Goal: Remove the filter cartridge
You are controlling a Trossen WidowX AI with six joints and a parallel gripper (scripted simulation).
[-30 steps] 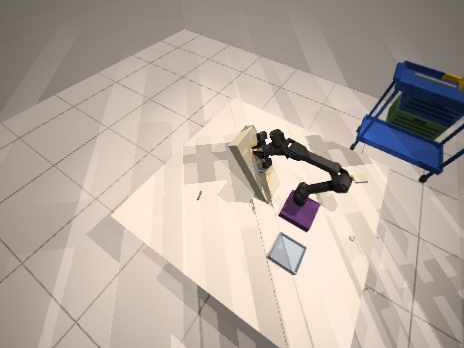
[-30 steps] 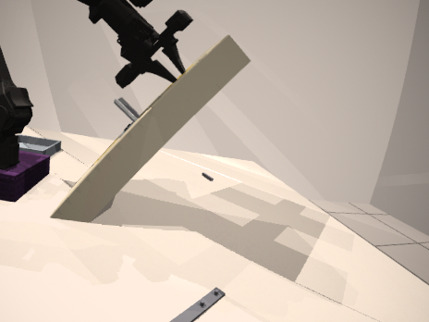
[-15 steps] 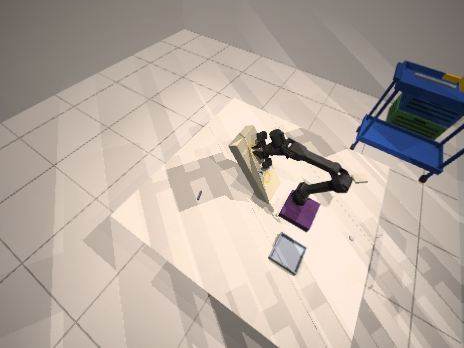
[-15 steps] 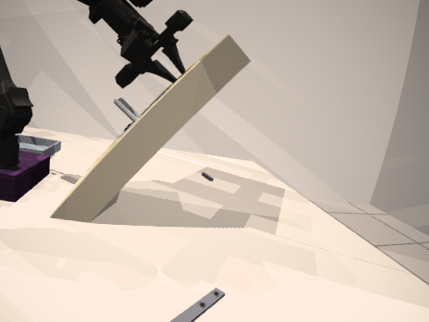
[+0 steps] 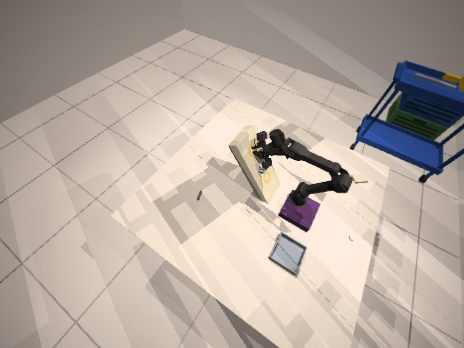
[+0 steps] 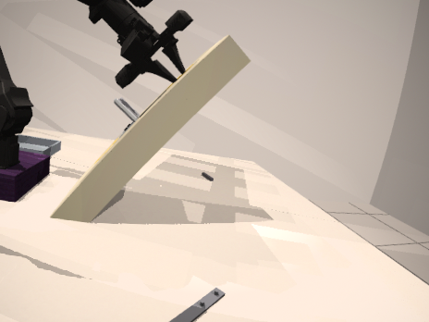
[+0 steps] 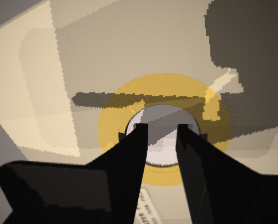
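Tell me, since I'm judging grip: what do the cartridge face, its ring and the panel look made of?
Filter cartridge: pale grey, smooth, possibly metal or plastic; the jaws are shut on it. Ring: flat matte yellow, likely paint or plastic. Service panel: thick cream slab, matte, no grain showing; painted board or plastic, hard to say.
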